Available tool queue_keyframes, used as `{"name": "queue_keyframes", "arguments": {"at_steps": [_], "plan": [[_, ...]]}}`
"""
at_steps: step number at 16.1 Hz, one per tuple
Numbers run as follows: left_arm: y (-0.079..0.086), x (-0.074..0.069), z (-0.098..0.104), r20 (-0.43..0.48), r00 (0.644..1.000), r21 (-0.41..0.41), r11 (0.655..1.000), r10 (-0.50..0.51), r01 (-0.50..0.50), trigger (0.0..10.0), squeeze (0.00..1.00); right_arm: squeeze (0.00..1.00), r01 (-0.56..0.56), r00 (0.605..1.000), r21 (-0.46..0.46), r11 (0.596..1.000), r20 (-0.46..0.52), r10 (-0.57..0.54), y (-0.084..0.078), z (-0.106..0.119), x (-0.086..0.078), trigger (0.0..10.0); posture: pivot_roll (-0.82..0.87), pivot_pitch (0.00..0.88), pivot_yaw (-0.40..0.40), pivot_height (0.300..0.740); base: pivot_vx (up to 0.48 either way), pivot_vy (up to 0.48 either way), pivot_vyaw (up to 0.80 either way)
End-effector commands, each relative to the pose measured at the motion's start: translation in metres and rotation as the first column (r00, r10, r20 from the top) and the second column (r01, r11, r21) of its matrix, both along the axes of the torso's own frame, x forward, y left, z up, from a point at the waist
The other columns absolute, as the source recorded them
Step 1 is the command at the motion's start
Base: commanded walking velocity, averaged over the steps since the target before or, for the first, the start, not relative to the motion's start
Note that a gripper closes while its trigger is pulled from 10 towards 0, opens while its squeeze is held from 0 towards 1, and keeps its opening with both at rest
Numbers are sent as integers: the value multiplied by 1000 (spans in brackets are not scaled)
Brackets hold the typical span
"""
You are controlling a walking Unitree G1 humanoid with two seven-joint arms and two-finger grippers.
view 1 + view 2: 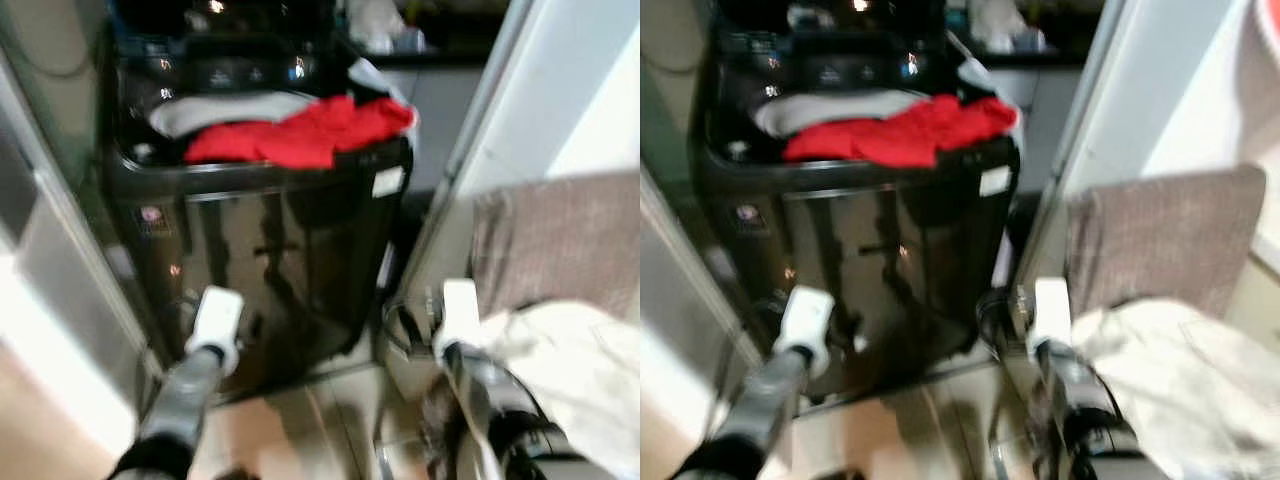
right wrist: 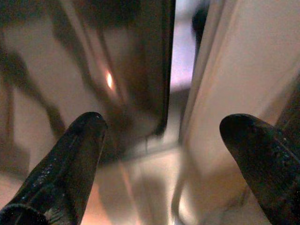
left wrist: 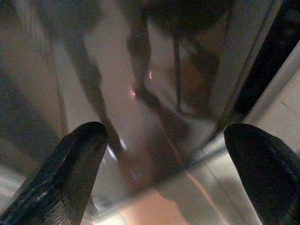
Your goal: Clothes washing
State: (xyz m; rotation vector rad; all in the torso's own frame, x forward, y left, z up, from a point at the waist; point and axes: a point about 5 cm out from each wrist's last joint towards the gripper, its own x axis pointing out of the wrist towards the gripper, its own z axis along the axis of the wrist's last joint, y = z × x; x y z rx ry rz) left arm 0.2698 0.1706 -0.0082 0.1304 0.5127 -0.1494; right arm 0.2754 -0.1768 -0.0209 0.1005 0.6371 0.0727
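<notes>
Hanging low at about 7 o'clock in the head views, the left gripper [image 3: 164,164] points at the floor [image 1: 300,420] beside the foot of the washing machine [image 1: 270,270], its jaws spread wide apart with nothing between them. The right gripper [image 2: 161,161] hangs at about 5 o'clock, jaws likewise wide apart and empty, aimed at the gap between the machine's right side and a pale wall panel [image 2: 243,70]. A cream cloth [image 1: 570,370] lies at 4 o'clock, just beside the right arm, and a brown towel [image 1: 555,240] hangs behind it at 3 o'clock.

Farther off, at 12 o'clock, the dark, glossy washing machine stands with its top open. A red garment [image 1: 300,135] is draped over its front rim, partly inside the tub, and the tub's grey rim shows just behind it. The control panel [image 1: 230,70] sits at the back. The head views are blurred.
</notes>
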Motion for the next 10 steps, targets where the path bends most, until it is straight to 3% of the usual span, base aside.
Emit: {"name": "queue_keyframes", "arguments": {"at_steps": [1, 2, 4, 5, 6, 10], "plan": [[3, -20, -25, -148, 989, -33, 999, 31, -37, 10000, 0, 0, 29, 999, 6, 1000, -43, -28, 3, -1, 2, 10000, 27, 0, -44, 740, 0, 0, 0], [2, -28, -37, -240, 969, -50, 996, 56, -70, 10000, 0, 0, 75, 993, 35, 997, -97, -71, 5, -6, -1, 10000, 29, 0, -42, 740, 0, 0, 0], [0, -56, -61, -440, 892, 31, 995, 99, -95, 10000, 0, 0, 47, 977, 39, 998, -209, -38, 20, -18, -13, 10000, 20, 0, -41, 740, 0, 0, 0], [-2, -60, -64, -469, 877, 41, 994, 107, -100, 10000, 0, 0, 27, 971, 31, 999, -237, -19, 23, -21, -16, 10000, 20, 0, -41, 740, 0, 0, 0], [-12, -69, -71, -526, 844, 62, 995, 103, -82, 10000, 0, 0, -48, 945, 12, 999, -323, 49, 32, -32, -30, 10000, 16, 0, -38, 740, 0, 0, 0], [-19, -85, -80, -606, 780, 61, 987, 156, -150, 10000, 0, 0, -43, 916, 21, 999, -399, 48, 33, -40, -43, 10000, 16, 0, -46, 740, 0, 0, 0]]}}
